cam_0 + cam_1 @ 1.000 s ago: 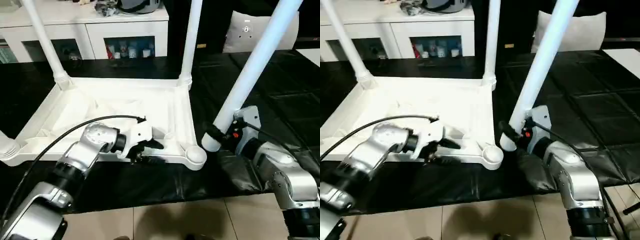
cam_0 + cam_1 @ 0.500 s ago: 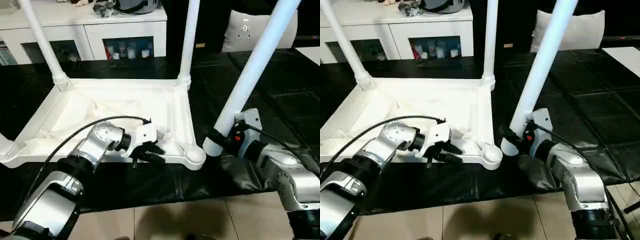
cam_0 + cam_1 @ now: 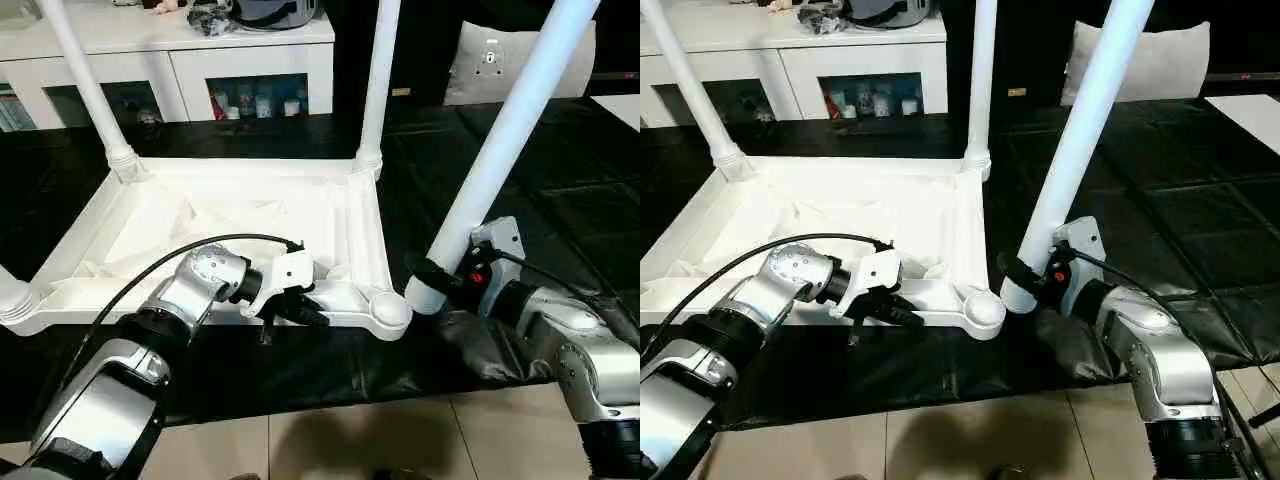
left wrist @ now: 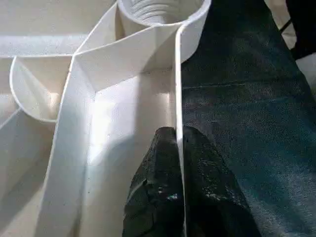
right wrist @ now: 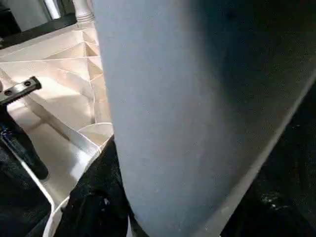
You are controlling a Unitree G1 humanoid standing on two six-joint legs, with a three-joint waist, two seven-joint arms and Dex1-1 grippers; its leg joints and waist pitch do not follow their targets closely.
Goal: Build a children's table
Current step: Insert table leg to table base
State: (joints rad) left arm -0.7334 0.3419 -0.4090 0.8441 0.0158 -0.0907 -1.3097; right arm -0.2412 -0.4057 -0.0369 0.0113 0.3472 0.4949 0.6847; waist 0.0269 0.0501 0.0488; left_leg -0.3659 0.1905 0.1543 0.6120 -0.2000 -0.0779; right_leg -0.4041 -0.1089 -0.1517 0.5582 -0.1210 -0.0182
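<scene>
The children's table top point(image 3: 230, 215) lies upside down on a black mat, ribbed side up. White legs stand in its far-left point(image 3: 85, 85), far-right point(image 3: 378, 80) and near-left point(image 3: 12, 295) corners. The near-right round socket point(image 3: 390, 312) is empty; its thread shows in the left wrist view point(image 4: 163, 10). My left gripper point(image 3: 308, 312) is shut on the top's thin near rim, with the fingers point(image 4: 158, 187) pinching the wall just left of that socket. My right gripper point(image 3: 432, 275) is shut on the lower end of a fourth leg point(image 3: 510, 130), which tilts up to the right, its end just right of the empty socket.
A white cabinet point(image 3: 180, 50) with dark glass doors stands behind the table top. A white cushion point(image 3: 510, 65) leans at the back right. The black mat point(image 3: 560, 200) spreads right of the top, and tiled floor point(image 3: 350, 440) runs along the near edge.
My left gripper has closed onto the near rim of the table top. The right gripper and its leg have hardly moved.
</scene>
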